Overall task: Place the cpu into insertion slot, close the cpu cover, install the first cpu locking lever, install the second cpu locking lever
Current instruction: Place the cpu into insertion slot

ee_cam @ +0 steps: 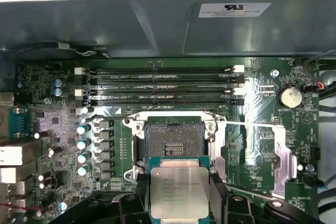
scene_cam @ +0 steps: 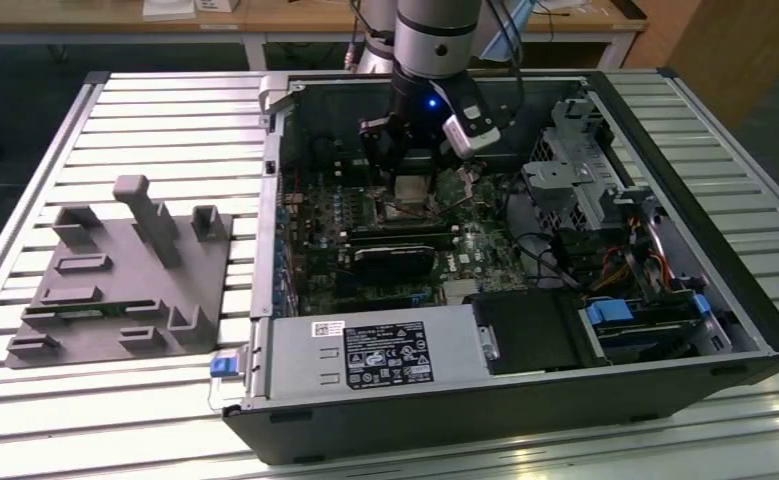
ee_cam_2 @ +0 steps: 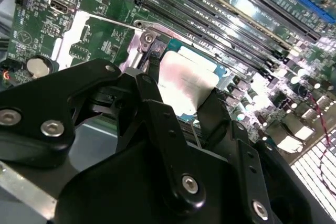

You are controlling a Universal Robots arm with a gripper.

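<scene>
Grip: black gripper [ee_cam: 179, 182] pinching the flat square silvery-tan cpu [ee_cam: 179, 196] by opposite edges.
Slot: open dark square insertion slot [ee_cam: 173, 141] just beside the cpu (toward the long black memory slots [ee_cam: 157, 85]), edges roughly parallel, cpu unseated.

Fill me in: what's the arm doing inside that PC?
The arm's gripper is down in the open case, shut on the cpu and gripping it by two opposite edges. In the first wrist view the cpu hangs just beside the socket, not in it. The socket is uncovered with its contacts exposed, so the chip is not seated and nothing is closed or latched over it.
</scene>
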